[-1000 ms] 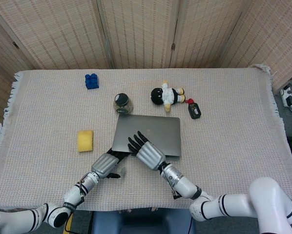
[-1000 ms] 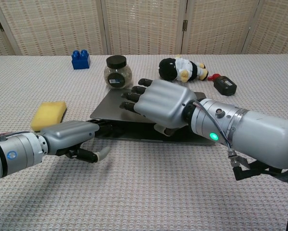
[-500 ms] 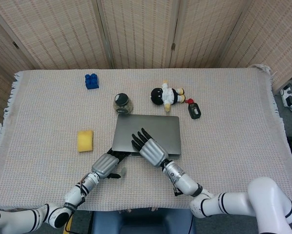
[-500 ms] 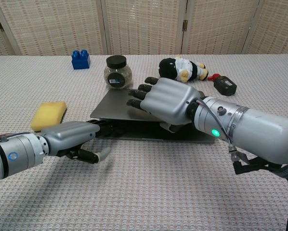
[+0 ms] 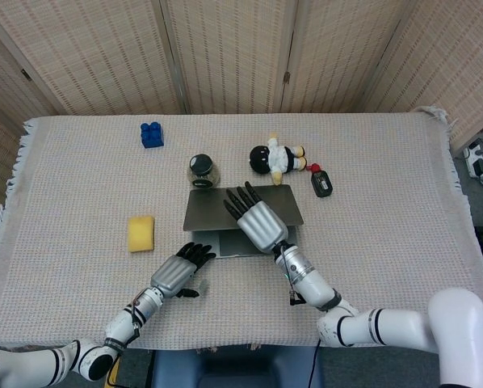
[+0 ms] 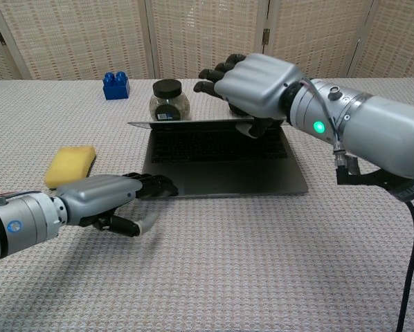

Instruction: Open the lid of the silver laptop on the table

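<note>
Head view: the silver laptop (image 5: pixel 240 218) sits at the middle of the table (image 5: pixel 387 202) with its lid partly raised; the open right hand (image 5: pixel 258 218) pushes the lid's front edge up with its thumb, and the left hand (image 5: pixel 177 273), fingers apart and holding nothing, lies at the laptop's front left corner. Chest view: the right hand (image 6: pixel 252 86) holds the lid (image 6: pixel 193 122) above the keyboard (image 6: pixel 217 145), thumb beneath the edge, while the left hand (image 6: pixel 106 197) rests flat with its fingertips (image 6: pixel 158 185) touching the laptop's (image 6: pixel 228 173) front edge.
</note>
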`<state>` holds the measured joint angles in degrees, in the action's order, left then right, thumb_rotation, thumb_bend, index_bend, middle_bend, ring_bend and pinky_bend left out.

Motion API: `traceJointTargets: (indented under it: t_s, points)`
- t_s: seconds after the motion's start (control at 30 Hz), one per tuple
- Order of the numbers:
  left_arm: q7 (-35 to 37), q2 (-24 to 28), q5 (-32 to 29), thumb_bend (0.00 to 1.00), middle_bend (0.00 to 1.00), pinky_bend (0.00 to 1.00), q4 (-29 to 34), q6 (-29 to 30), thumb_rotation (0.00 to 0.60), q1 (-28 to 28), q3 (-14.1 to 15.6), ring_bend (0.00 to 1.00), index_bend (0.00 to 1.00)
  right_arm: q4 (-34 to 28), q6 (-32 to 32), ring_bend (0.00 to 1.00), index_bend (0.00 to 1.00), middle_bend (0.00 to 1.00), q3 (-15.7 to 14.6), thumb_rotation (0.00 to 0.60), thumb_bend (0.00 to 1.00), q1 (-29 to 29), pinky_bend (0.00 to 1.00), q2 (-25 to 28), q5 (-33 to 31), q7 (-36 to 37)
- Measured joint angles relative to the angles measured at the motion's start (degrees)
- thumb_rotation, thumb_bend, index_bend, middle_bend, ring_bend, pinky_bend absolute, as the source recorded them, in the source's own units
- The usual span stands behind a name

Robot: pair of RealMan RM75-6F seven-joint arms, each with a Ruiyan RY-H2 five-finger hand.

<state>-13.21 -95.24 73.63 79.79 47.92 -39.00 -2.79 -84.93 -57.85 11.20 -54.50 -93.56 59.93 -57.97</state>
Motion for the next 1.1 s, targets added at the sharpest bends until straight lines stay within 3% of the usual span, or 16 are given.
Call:
traceJointTargets:
  t_s: [0.37, 1.1]
  points:
    - [-1.1, 0.0, -0.3, 0.61, 0.00, 0.00, 0.5, 0.5, 0.191, -0.1, 0.5, 0.00, 0.00, 3.1, 0.4, 0.00, 0.00, 0.00, 4.4, 0.600, 0.49, -2.7, 0.00, 2.0, -5.4, 1.4]
    - [-3.6, 0.1, -2.0, 0.61, 0.00, 0.00, 1.4, 0.4, 0.191, -0.6, 0.9, 0.00, 0.00, 19.0, 4.6, 0.00, 0.00, 0.00, 10.2, 0.600, 0.49, -11.2, 0.00, 0.8, -18.5, 2.3]
